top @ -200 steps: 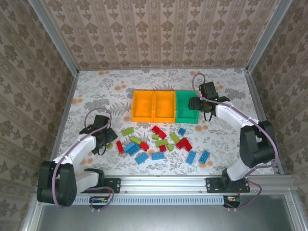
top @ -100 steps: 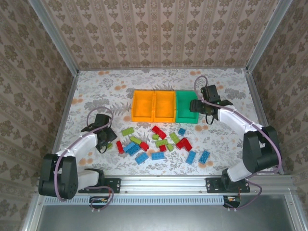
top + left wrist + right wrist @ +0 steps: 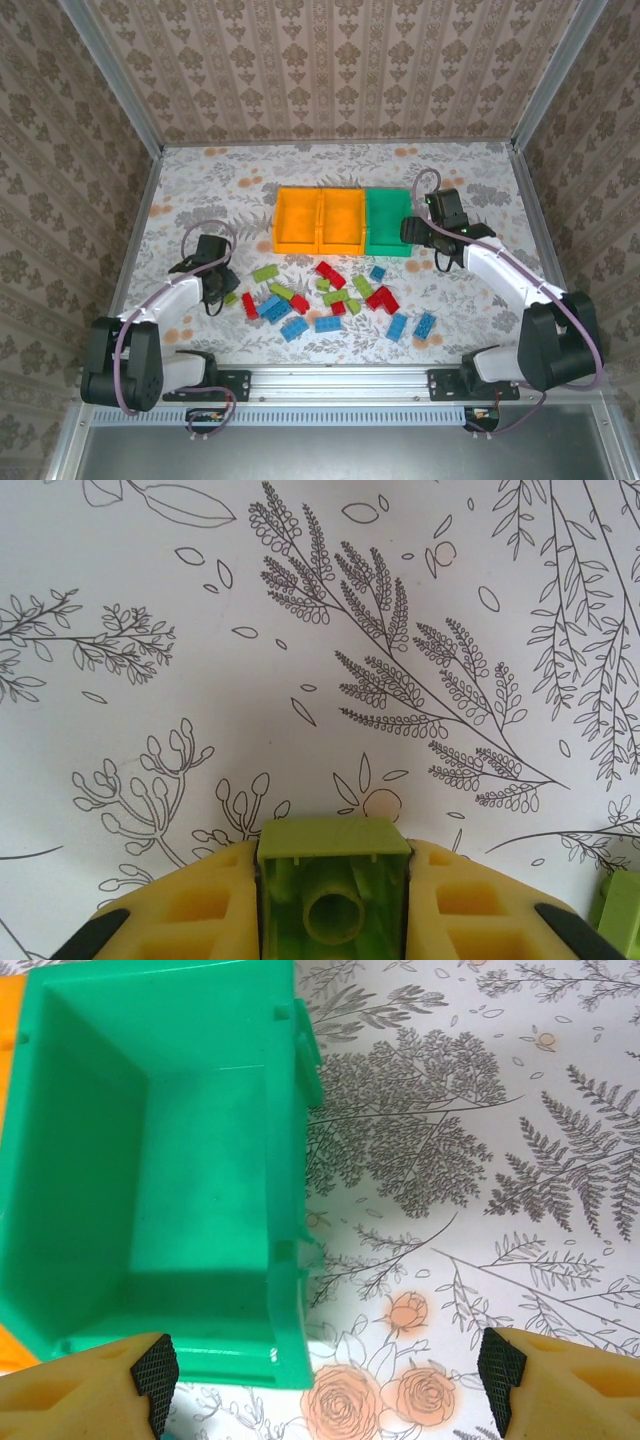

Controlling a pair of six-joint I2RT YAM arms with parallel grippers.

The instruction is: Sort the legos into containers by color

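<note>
Three bins (image 3: 320, 248) stand in a row mid-tabletop (image 3: 200, 190) in the top view, two orange and the green bin (image 3: 388, 250) at the right end. Loose bricks (image 3: 330, 297) in red, blue and lime are scattered on their near side. The left tool (image 3: 220, 296) is down at the left fringe of that scatter, so the green bin lies up and to the right of it, across the pile and well apart. The right tool (image 3: 418, 236) hovers at that bin's near right corner and is by far the nearer, yet I judge the carry falls to the left arm. In the left wrist view, the left tool (image 3: 335, 910) is clamped tight on a lime brick (image 3: 335, 852), a small opaque piece squeezed across its width between the yellow pads (image 3: 180, 905), with its hollow underside and one round tube facing the camera. Whether it has left the tabletop I cannot tell. In the right wrist view, the right tool (image 3: 320, 1380) stands wide apart and grips nothing, and the green bin's (image 3: 290, 1160) right wall and near rim lie between its pads.
</note>
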